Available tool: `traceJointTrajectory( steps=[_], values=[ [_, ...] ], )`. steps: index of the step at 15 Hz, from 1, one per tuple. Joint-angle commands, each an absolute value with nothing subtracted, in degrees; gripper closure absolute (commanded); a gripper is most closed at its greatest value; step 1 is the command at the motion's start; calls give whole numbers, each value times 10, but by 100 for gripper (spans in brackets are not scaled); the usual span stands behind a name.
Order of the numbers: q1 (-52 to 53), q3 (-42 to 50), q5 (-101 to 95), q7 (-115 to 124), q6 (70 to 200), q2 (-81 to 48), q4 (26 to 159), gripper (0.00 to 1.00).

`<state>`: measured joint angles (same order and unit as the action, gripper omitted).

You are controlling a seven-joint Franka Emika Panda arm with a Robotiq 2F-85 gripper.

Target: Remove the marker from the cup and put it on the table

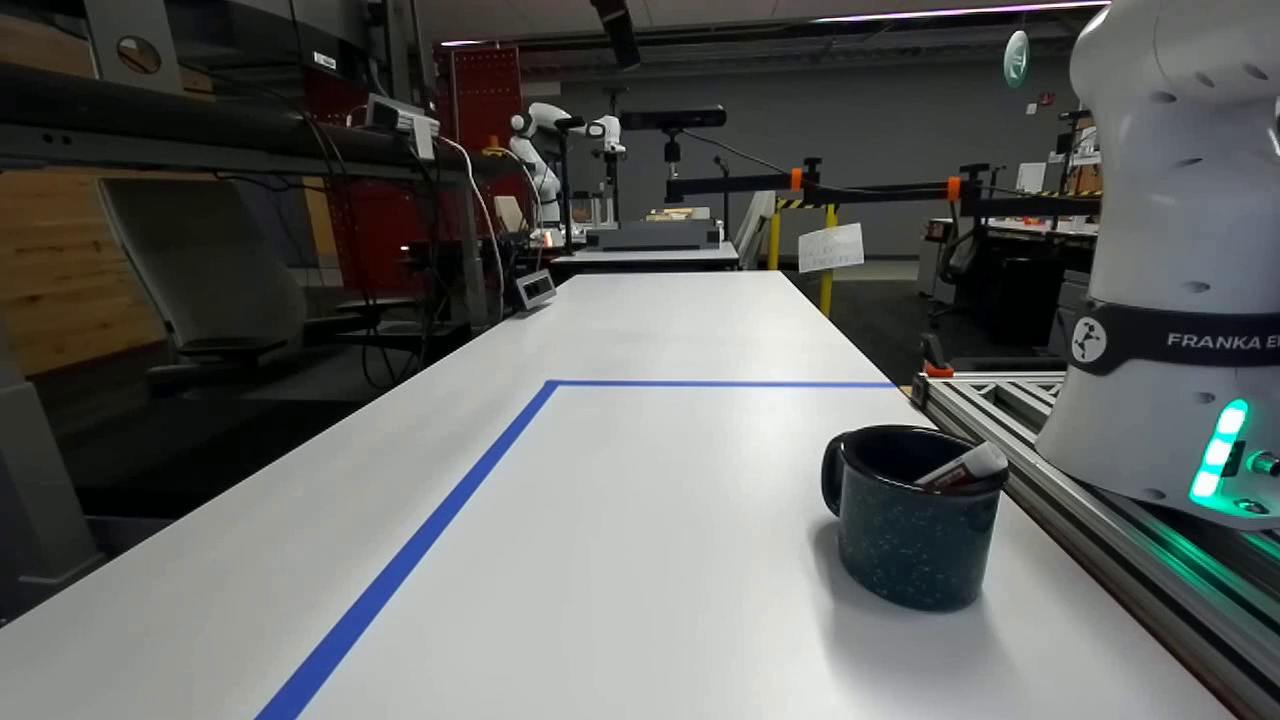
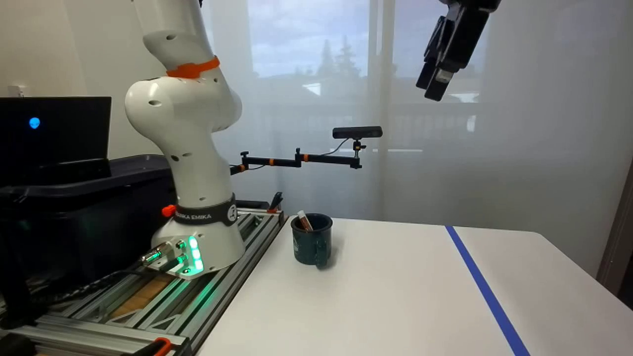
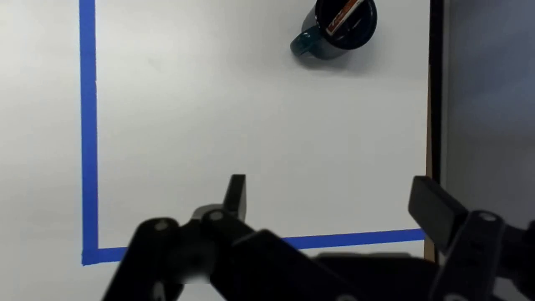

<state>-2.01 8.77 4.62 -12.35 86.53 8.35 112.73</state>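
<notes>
The dark teal speckled cup (image 1: pixel 915 545) stands upright on the white table (image 1: pixel 680 570), near the edge beside the robot base. It also shows in an exterior view (image 2: pixel 307 251) and at the top of the wrist view (image 3: pixel 327 48), partly cut off. The marker (image 1: pixel 962 469), reddish-brown with a white end, leans in the cup with its white end above the rim. It shows in the wrist view too (image 3: pixel 343 16). My gripper (image 3: pixel 328 184) is open and empty, with its fingers wide apart. In an exterior view it hangs high above the table (image 2: pixel 430 89), away from the cup.
Blue tape (image 1: pixel 430 530) outlines a rectangle on the table. The robot base (image 2: pixel 205 247) stands on a metal frame (image 2: pixel 242 269) along the table edge. A camera on an arm (image 2: pixel 357 132) stands past the table. A small grey box (image 1: pixel 535 290) sits at the table's far edge.
</notes>
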Motion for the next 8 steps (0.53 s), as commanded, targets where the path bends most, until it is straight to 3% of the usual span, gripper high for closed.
traceJointTrajectory(
  steps=[1, 8],
  values=[
    [-14, 63, 88, -143, 867, 43, 1131, 0],
    [4, 6, 187, -84, 842, -27, 1172, 0]
  ],
)
